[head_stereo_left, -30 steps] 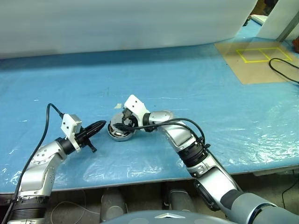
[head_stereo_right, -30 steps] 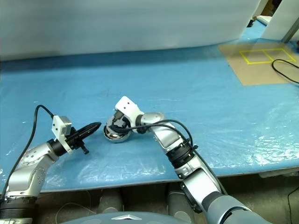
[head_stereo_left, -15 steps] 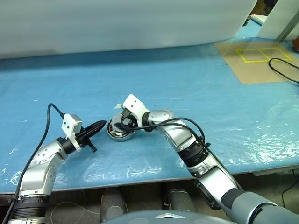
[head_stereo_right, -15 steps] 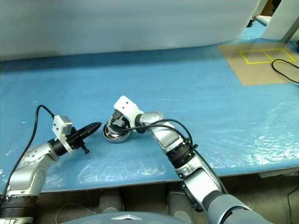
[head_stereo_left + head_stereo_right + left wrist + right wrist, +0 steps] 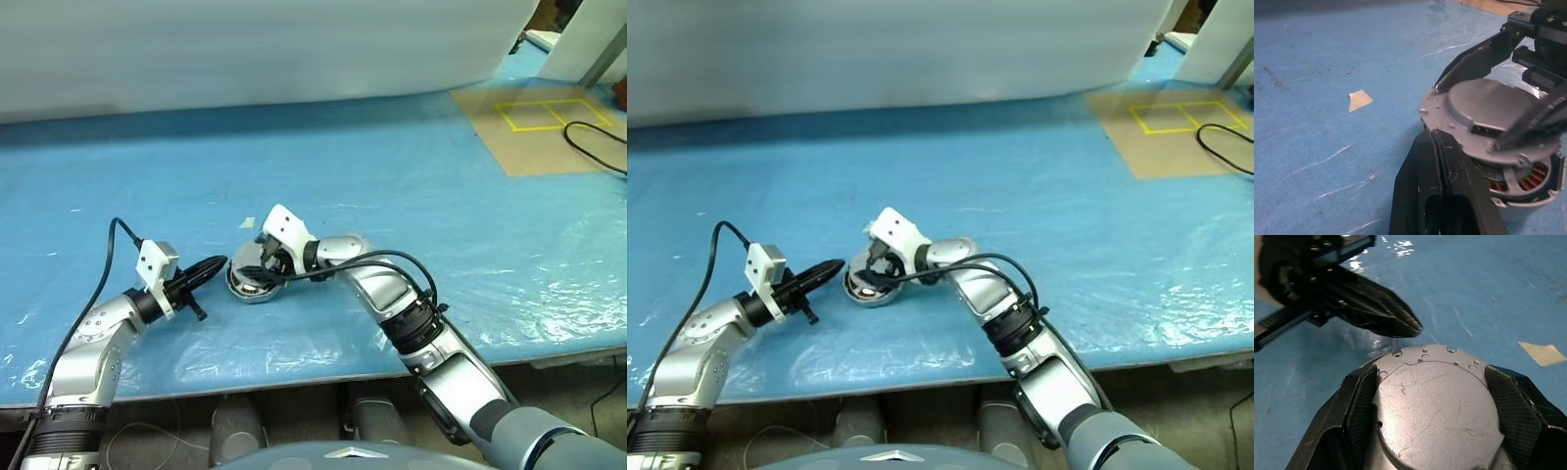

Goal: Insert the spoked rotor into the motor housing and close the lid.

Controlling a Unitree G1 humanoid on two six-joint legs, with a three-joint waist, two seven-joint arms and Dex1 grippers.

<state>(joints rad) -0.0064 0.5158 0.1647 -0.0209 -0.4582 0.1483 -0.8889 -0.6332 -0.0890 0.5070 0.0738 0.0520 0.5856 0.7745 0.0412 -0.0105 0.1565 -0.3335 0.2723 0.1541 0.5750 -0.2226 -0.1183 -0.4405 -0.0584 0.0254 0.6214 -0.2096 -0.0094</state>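
The motor housing (image 5: 1528,182) stands on the blue table sheet, with copper windings showing under its rim. On top of it the lid (image 5: 1435,411), a flat grey disc, lies tilted. My right gripper (image 5: 257,269) is shut on the lid, with one black finger (image 5: 1359,401) on each side of its rim. My left gripper (image 5: 1432,134) is shut and empty, level with the table, and its tip is right at the lid's edge on the left side. The spoked rotor is hidden.
A small scrap of tan tape (image 5: 1359,99) lies on the sheet just beyond the housing. At the far right are a brown board with yellow squares (image 5: 534,127) and a black cable (image 5: 593,147). The table's front edge (image 5: 294,377) runs close below both arms.
My right gripper has drawn slightly back toward the near edge and tipped over, taking the lid with it. The left gripper has moved slightly to the right, toward the housing.
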